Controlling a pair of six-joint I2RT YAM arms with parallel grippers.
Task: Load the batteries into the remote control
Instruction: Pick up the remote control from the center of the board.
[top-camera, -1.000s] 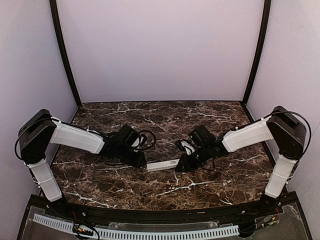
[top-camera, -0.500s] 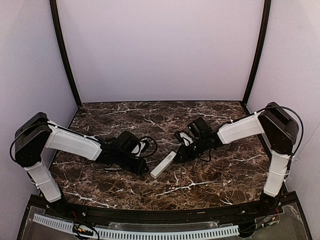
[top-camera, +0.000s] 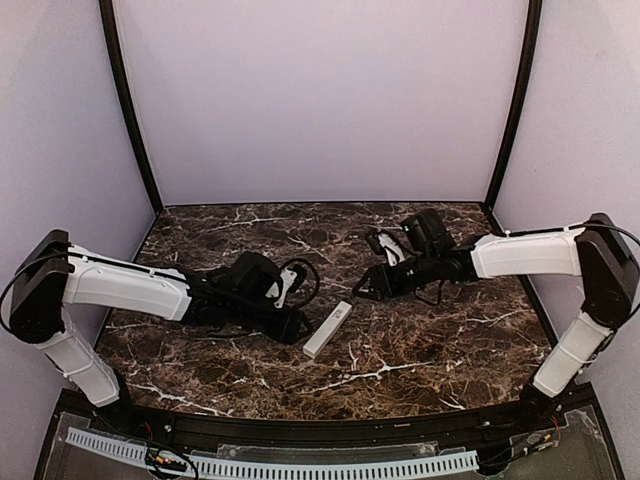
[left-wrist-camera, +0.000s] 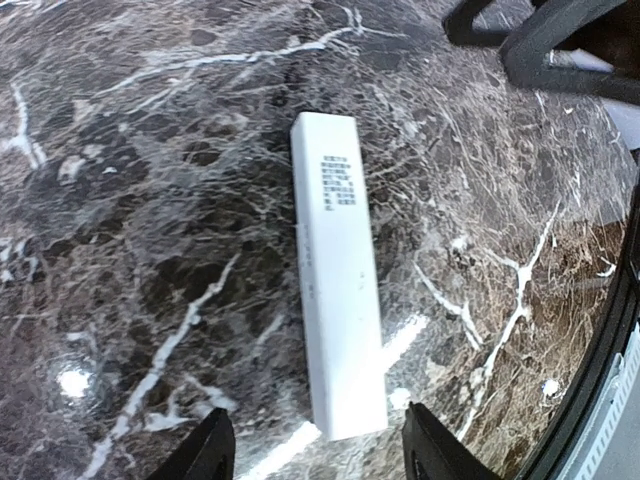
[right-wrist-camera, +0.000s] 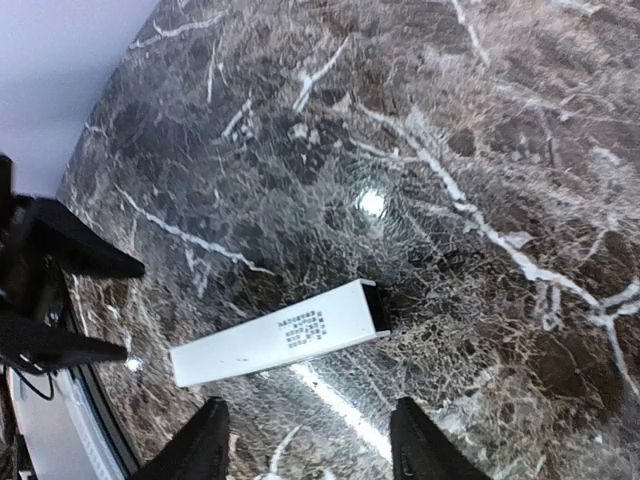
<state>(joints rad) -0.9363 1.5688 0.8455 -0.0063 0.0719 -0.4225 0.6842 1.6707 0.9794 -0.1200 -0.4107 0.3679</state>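
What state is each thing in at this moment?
remote control: lying flat on the table, label side up, held by neither tool.
left tool: open, empty, at one end of the remote.
right tool: open, empty, clear of the remote.

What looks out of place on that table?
The white remote control lies loose and slanted on the marble table, between the left gripper and the right gripper. Both are open and neither holds it. One end looks dark, as if open, and no batteries are in view.

Overhead view, close wrist views sharing remote (left-wrist-camera: 338, 290)
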